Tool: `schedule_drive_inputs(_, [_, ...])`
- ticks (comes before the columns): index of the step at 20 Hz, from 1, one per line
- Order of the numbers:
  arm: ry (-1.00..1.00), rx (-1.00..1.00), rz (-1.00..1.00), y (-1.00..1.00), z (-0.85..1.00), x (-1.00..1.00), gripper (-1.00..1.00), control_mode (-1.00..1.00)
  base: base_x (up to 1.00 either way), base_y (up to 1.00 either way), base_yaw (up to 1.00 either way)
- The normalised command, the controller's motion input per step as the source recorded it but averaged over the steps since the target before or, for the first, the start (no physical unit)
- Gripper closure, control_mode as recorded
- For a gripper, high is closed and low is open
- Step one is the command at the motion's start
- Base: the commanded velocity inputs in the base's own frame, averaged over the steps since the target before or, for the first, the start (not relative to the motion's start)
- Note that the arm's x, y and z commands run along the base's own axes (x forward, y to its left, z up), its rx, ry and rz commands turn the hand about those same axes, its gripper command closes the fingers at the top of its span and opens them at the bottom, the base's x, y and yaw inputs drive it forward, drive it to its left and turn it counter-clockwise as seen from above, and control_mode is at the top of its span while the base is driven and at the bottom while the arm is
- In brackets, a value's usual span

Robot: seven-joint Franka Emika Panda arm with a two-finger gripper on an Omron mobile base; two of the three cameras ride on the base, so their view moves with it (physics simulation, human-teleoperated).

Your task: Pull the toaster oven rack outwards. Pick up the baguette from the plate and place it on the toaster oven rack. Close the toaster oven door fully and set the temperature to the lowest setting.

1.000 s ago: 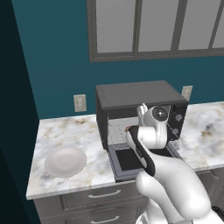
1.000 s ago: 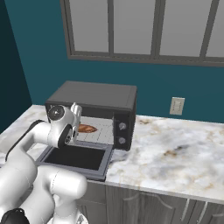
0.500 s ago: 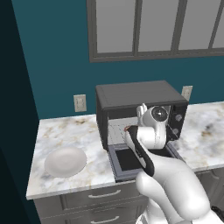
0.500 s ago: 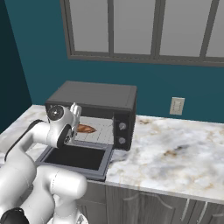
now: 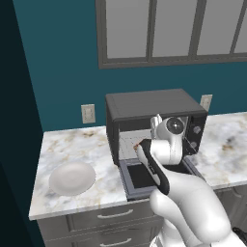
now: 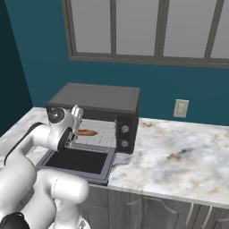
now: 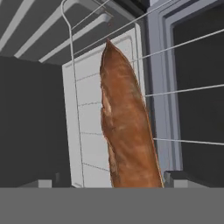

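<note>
The dark toaster oven (image 6: 94, 96) stands on the counter with its door (image 6: 80, 161) dropped flat toward me. Its light-grey wire rack (image 7: 87, 113) sits pulled out in the opening, and the golden-brown baguette (image 7: 127, 131) lies lengthwise on it. From the right base camera the baguette (image 6: 86, 133) shows on the rack (image 6: 102, 133) just inside the oven. My gripper (image 7: 116, 179) hangs right above the loaf's near end, open, its tips wide apart on either side. The gripper (image 6: 77, 116) is in front of the oven mouth. The white plate (image 5: 72, 177) lies bare at the left.
Two round knobs (image 6: 123, 136) sit on the oven's right panel. The marble counter (image 6: 179, 156) stretches to the right of the oven. Wall outlets (image 5: 88, 113) flank the oven, and a large window sits above. Drawers run below the counter's front edge.
The jaws have spread wider and let go of the baguette, which stays lying on the rack. The arm has hardly moved.
</note>
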Motion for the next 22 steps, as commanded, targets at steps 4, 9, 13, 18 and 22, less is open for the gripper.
schedule_drive_inputs(4, [-0.02, 0.00, 0.00, 0.00, -0.29, -0.02, -1.00, -1.00, 0.00, 0.00, 0.00])
schedule_drive_inputs(9, [-0.09, 0.04, 0.00, -0.06, -0.15, -0.14, -1.00, -1.00, 0.00, 0.00, 0.00])
schedule_drive_inputs(13, [-0.19, 0.14, 0.00, -0.28, 0.13, -0.66, -1.00, -1.00, 0.00, 0.00, 0.00])
schedule_drive_inputs(18, [-0.21, 0.17, 0.00, -0.23, 0.48, -0.59, -1.00, -1.00, 0.00, 0.00, 0.00])
schedule_drive_inputs(22, [-0.20, 0.15, 0.00, -0.14, 0.63, -0.40, -1.00, -1.00, 0.00, 0.00, 0.00])
